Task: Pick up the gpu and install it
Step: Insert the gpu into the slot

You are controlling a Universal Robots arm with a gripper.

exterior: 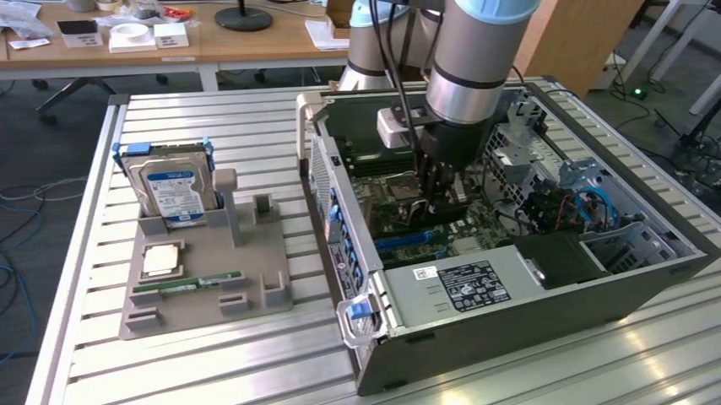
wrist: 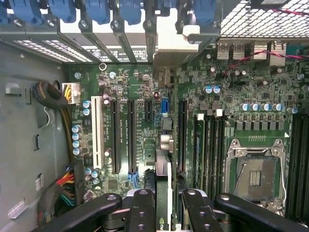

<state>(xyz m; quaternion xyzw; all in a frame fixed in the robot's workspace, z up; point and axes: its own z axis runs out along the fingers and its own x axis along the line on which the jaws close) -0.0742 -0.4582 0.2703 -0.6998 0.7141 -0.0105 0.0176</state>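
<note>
Gripping: gripper (wrist: 168,200) clamped on the gpu (wrist: 163,181), one finger (wrist: 144,208) on each side, card edge-on between them.
Gpu place: inside the PC case (exterior: 507,312), upright over the motherboard (wrist: 145,87) and in line with the expansion slots (wrist: 123,137). Cannot tell if it is seated or just above a slot.
Exterior view, arm: arm (exterior: 474,59) drops in from 12 o'clock into the open case. The gripper (exterior: 437,198) is low over the board, and the card is hard to make out there behind the fingers.
Exterior view, holder: grey holder (exterior: 203,312) on the slatted table (exterior: 225,126), at 9 o'clock from the case, well apart from the gripper.
Holder contents: hard drive (exterior: 171,192) stands upright at the 12 o'clock end. CPU chip (exterior: 161,259) lies flat toward 6 o'clock from it, and RAM stick (exterior: 186,284) lies flat just beyond the chip, further toward 6 o'clock.
Wrist view extras: close detail of the board. CPU socket (wrist: 253,176) with its metal frame sits beside the memory slots (wrist: 210,150), blue clips (wrist: 99,9) line the case wall, and a cable bundle (wrist: 48,94) lies by the board's edge.
Exterior extras: stickered metal cover (exterior: 474,285) at 5 o'clock from the gripper, wooden desk (exterior: 225,46) at 11 o'clock behind the table.
</note>
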